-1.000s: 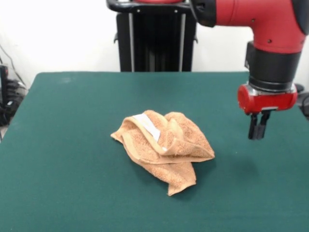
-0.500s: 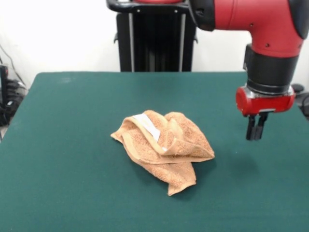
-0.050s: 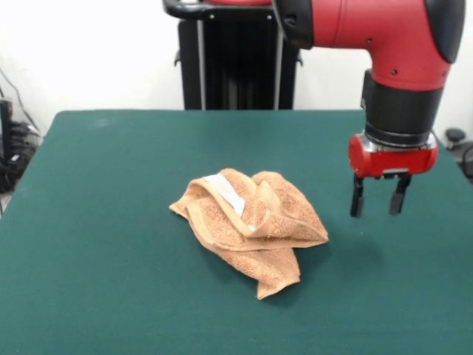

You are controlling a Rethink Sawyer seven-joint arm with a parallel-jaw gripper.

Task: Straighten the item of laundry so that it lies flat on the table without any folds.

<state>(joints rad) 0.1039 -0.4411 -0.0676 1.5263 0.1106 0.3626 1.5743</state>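
The item of laundry (image 3: 251,225) is an orange-tan towel, crumpled in a heap near the middle of the table (image 3: 111,251), with a white label showing on its upper fold. My gripper (image 3: 378,209) hangs to the right of the towel, a little above the green cloth and apart from the towel. Its two black fingers (image 3: 357,201) point down and stand open with nothing between them.
Green table surface surrounds the towel on all sides. A black stand (image 3: 236,66) rises behind the table's far edge. Cables (image 3: 11,148) lie off the table at the left.
The gripper has shifted left toward the towel and its fingers have spread from shut to open. The towel has not moved.
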